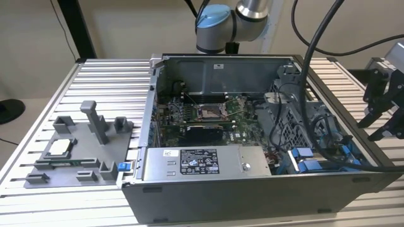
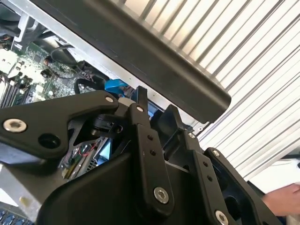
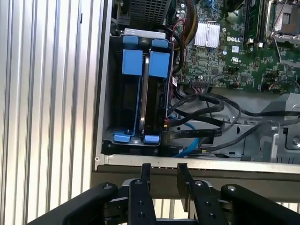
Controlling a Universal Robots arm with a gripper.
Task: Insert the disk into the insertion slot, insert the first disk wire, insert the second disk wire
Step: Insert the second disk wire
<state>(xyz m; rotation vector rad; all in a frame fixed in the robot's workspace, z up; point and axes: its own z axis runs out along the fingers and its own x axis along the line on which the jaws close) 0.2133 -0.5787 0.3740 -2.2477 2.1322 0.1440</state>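
The gripper (image 3: 161, 174), fingers narrowly parted and empty, hovers outside the case (image 3: 187, 161) wall; just beyond it the disk (image 3: 157, 93) sits in the slot (image 3: 110, 93) (apparently seated, wires (image 3: 201, 119) alongside).

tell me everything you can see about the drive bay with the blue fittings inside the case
The insertion slot is a grey metal bay set in a corner of the open computer case, against its side wall. In the first wrist view it holds two bright blue plastic carriers side by side, each with a broad blue tab at one end and a small blue clip at the other. A narrow, silvery metal edge stands between them. Black and blue cables run up to its clip end. In the exterior view its blue parts show beside the power supply.
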